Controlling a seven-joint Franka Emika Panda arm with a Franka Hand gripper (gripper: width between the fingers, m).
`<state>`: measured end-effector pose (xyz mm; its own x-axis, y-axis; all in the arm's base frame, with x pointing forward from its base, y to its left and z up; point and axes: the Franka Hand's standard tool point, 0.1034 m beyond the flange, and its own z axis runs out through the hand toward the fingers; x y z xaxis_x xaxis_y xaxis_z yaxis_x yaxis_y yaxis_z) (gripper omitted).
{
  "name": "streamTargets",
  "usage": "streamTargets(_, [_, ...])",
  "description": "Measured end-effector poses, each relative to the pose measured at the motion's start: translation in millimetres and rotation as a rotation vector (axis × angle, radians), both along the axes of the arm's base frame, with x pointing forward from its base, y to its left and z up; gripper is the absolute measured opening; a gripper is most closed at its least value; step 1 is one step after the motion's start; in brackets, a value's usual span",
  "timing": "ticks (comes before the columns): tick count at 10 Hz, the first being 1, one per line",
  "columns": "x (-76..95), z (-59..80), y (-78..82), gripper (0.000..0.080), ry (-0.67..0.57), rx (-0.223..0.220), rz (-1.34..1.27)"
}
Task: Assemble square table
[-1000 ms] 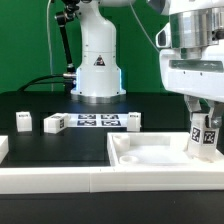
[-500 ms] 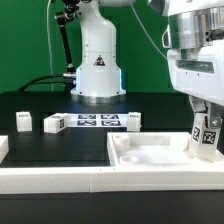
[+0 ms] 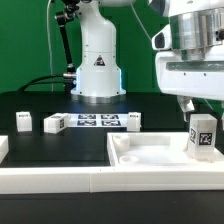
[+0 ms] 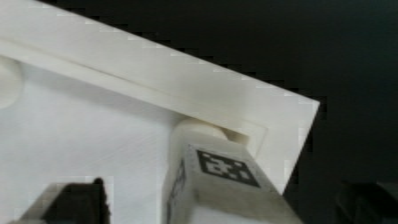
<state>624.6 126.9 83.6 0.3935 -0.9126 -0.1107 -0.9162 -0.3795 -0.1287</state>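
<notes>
Where the square table top (image 3: 150, 155) lies at the front of the black tabletop (image 3: 60, 145), one leg block (image 3: 203, 135) is stood upright in its near corner, at the exterior view's right.
The jaws are held wide apart over that leg, with nothing gripped; in the wrist view both dark fingers (image 4: 80, 200) are seen clear of it. Three more leg blocks (image 3: 54, 124) are spread around the marker board (image 3: 96, 121).
</notes>
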Motion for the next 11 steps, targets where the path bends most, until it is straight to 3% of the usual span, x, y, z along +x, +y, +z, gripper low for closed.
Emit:
streamTargets(4, [-0.4, -0.6, -0.8, 0.0649, -0.05, -0.029, 0.348])
streamTargets(7, [1.0, 2.1, -0.8, 0.0649, -0.071, -0.084, 0.658])
streamTargets(11, [2.4, 2.4, -5.3, 0.0649, -0.118, -0.123, 1.056])
